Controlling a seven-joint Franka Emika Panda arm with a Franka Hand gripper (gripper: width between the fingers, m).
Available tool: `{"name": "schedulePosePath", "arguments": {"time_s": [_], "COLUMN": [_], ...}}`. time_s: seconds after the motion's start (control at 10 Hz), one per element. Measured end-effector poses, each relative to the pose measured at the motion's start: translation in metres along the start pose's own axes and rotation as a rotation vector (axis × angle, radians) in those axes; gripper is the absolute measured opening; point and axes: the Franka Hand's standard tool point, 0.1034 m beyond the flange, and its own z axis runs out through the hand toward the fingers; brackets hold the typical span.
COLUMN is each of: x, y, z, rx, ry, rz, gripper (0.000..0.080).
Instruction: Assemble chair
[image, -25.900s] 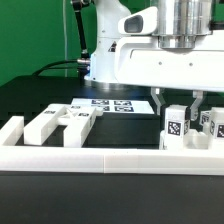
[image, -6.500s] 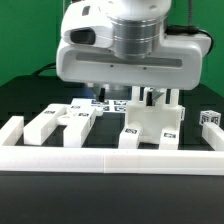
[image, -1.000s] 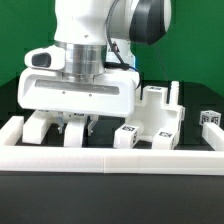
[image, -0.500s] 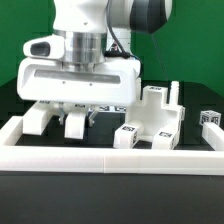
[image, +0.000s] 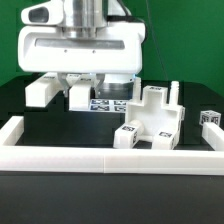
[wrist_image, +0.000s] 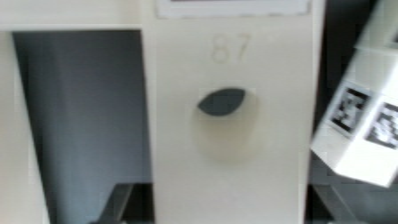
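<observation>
Black matte table top (image: 60, 135) fills the scene under a plain green back wall (image: 10, 45). A long low white border rail (image: 110, 162) runs along the near edge, with a side rail running back from each end. On the far part of the table lies the thin flat marker board (image: 108, 103), its printed black-and-white squares partly hidden. The arm's white two-finger gripper (image: 80, 84) hangs from above at the exterior view's left of centre. It is pinched tight on a matte-white blocky plastic chair piece (image: 80, 97), which it holds clear of the table. One end of that piece juts out toward the exterior view's left. To the exterior view's right of the gripper, apart from it and resting on the table, is the partly built white chair (image: 150, 118). It is an upright panel with blocks jutting from its front and two thin posts rising from it, and it carries small square tags on its near faces. Further to the exterior view's right, near the rail's end, sits a small loose white tagged block (image: 211, 119). In the wrist view the held piece (wrist_image: 222, 150) shows as a pale bar between the dark fingers (wrist_image: 134, 205). The bar has a dark oval hole (wrist_image: 221, 101) in it and, beyond the hole, faint raised digits (wrist_image: 231, 47) that look like 87. Beside the bar is a blurred black-and-white tag (wrist_image: 365, 120) on a white face. Which part bears that tag cannot be told.
</observation>
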Motion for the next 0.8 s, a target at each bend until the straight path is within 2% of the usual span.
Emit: {"name": "schedulePosePath", "arguments": {"time_s": [0.1,0.2,0.6,0.8], "x": [0.003,0.006,0.004,0.001], "y": [-0.005,-0.008,-0.009,-0.022], "z": [-0.005,0.0,0.001,-0.016], "rx": [0.004,-0.007,-0.005,0.022], "ry": [0.004,0.024,0.016,-0.004], "rz": [0.017,0.009,0.015,0.051], "gripper": [0.0288,0.0288,0.0288,0.0288]}}
